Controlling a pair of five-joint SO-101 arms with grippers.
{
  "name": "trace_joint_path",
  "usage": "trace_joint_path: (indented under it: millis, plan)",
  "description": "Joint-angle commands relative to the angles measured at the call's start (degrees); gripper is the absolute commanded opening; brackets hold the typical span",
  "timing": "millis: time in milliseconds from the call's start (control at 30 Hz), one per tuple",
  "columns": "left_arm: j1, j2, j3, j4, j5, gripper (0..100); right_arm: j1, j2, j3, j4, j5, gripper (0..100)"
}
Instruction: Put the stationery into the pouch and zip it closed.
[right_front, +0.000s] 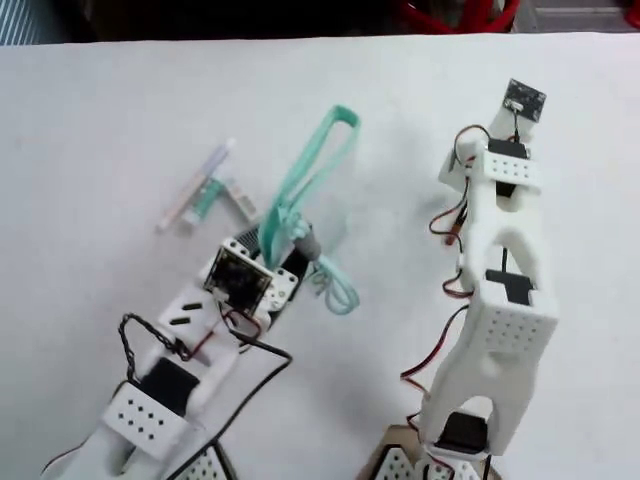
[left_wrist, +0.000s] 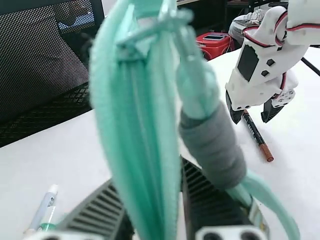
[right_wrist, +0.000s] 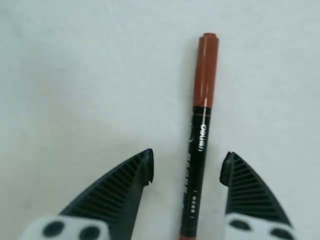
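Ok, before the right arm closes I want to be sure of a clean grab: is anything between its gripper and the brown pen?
Nothing visible does. The right gripper is open and straddles the brown pen, which lies flat on the white table between its fingers.

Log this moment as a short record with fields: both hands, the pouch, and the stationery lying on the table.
left hand: shut on the teal pouch, which stands on edge between its jaws
right hand: open, low over the table, one jaw on each side of the pen
pen: brown cap, black barrel, lying flat
other stationery: small loose cluster on the table beside the pouch
zip: cannot tell
progress: pen and cluster not yet in the pouch
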Motion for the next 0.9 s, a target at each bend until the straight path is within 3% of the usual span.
trace_joint_path:
  millis: [0, 200, 767, 867]
  plan:
    - [-0.6, -0.7, -1.7, -1.6, -0.4, 11, -0.6, 1.7, -5.2, 0.2, -0.4, 21.5]
    - [-0.4, -0.7, -1.7, -1.4, -0.4, 11, 2.9, 9.0, -14.4, 5.0, -0.4, 17.1]
    - [-0.7, -0.7, -1.2, -1.2, -0.4, 11, 3.1, 28.2, -45.4, 23.3, -0.4, 16.6]
    - [-0.7, -0.7, -1.2, -1.2, -0.4, 11, 3.1, 30.7, -49.9, 25.1, -0.1, 9.4]
